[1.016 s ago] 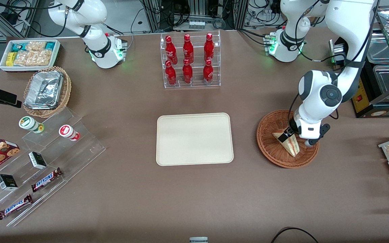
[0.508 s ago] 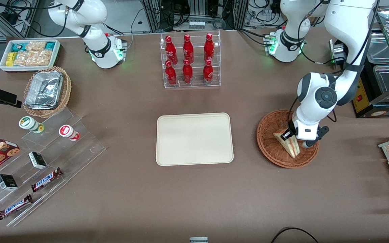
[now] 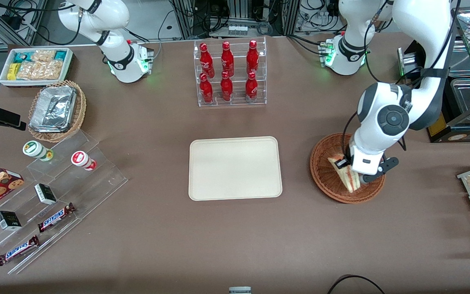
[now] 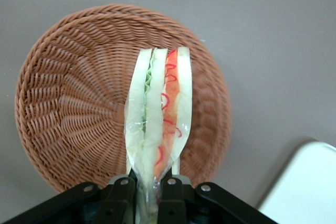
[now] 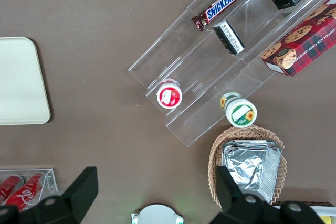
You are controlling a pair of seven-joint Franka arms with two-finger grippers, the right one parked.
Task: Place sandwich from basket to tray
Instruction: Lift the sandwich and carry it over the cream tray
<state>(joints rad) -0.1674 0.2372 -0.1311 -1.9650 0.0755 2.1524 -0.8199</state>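
The left arm's pincer (image 4: 148,190) clamps the sandwich (image 4: 157,114) by one end, both fingers (image 4: 119,195) pressed against the bread, the wedge held edge-on so its green and red-orange filling shows between pale slices. In the front view the pincer (image 3: 347,165) hangs over the basket (image 3: 324,171), the sandwich (image 3: 348,176) raised above the woven bowl at a slant, its lower tip near the rim closest to the camera. The reddish-brown basket (image 4: 68,103) sits on the brown table (image 3: 235,237) toward the working arm's end. The cream tray (image 3: 235,168) lies beside the basket, apart from it, at the middle of the table; its corner (image 4: 310,187) also shows from the wrist.
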